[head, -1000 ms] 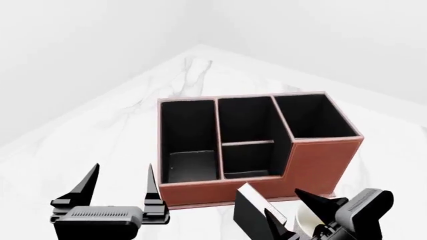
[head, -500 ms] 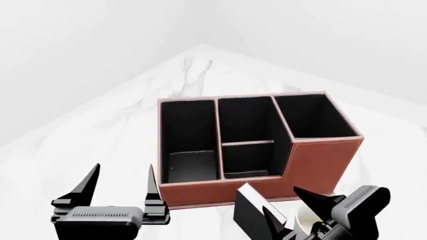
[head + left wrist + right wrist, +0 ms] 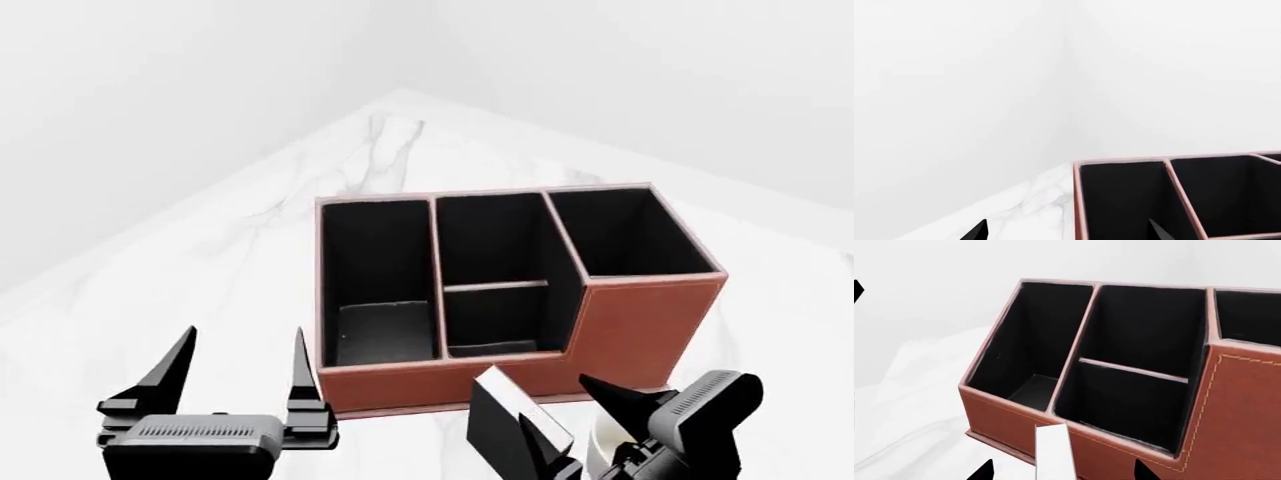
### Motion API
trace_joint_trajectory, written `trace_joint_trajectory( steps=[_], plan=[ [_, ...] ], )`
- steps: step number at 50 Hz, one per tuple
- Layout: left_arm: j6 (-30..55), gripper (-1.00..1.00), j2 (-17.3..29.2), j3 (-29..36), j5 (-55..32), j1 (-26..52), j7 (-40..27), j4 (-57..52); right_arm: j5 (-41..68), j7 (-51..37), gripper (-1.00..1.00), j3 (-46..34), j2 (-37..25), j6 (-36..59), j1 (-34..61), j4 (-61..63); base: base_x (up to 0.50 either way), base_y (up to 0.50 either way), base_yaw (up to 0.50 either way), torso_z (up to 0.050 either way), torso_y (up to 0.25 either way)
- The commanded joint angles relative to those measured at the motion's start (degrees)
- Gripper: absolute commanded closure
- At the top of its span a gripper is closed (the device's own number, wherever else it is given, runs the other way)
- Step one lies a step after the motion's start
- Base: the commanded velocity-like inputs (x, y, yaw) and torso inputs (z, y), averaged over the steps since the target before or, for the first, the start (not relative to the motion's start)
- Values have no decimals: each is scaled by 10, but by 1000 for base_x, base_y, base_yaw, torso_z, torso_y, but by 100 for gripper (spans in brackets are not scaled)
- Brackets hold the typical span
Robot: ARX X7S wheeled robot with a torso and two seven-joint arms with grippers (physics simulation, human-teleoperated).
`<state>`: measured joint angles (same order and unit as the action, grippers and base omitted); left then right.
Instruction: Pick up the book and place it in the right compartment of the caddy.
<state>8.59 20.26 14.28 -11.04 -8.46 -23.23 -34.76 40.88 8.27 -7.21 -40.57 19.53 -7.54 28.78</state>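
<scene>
We look down from the head camera at a white marble table [image 3: 200,260] with the caddy [image 3: 641,320] standing on it, its stepped reddish-brown front facing us. It has 3 black-lined sections: a long narrow one on the left, a middle one split by a divider [image 3: 495,287], and the right compartment [image 3: 625,235], the tallest, with full-height walls.

The book [image 3: 501,430] stands on the table just in front of the caddy's low front wall, near the bottom edge of the head view, its black cover toward us and a strip of white page edges along its upper right side. In the right wrist view the same white page edge [image 3: 1054,452] shows close before the caddy's front.

Our right gripper [image 3: 571,418] is at the book, 1 black finger [image 3: 617,395] on the far right side of it and another low beside the cover, jaws spread apart around the book; we cannot tell whether the pads touch it. Behind that gripper sits something white [image 3: 617,432], mostly hidden.

Our left gripper [image 3: 240,365] hangs over the table to the left of the caddy's front corner, its 2 pointed fingers wide apart and holding nothing.
</scene>
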Motion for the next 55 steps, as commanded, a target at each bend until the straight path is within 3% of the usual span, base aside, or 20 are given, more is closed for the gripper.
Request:
trace_joint_trajectory(
  steps=[1, 55],
  plan=[
    [0, -100, 2, 1, 0, -3, -3, -4, -11, 8, -100, -13, 10, -6, 8, -18, 0, 0, 0, 0, 0],
    [-3, -100, 8, 12, -2, 1, -11, 0, -46, 38, -100, -45, 46, -57, -11, -108, 0, 0, 0, 0, 0]
  ],
)
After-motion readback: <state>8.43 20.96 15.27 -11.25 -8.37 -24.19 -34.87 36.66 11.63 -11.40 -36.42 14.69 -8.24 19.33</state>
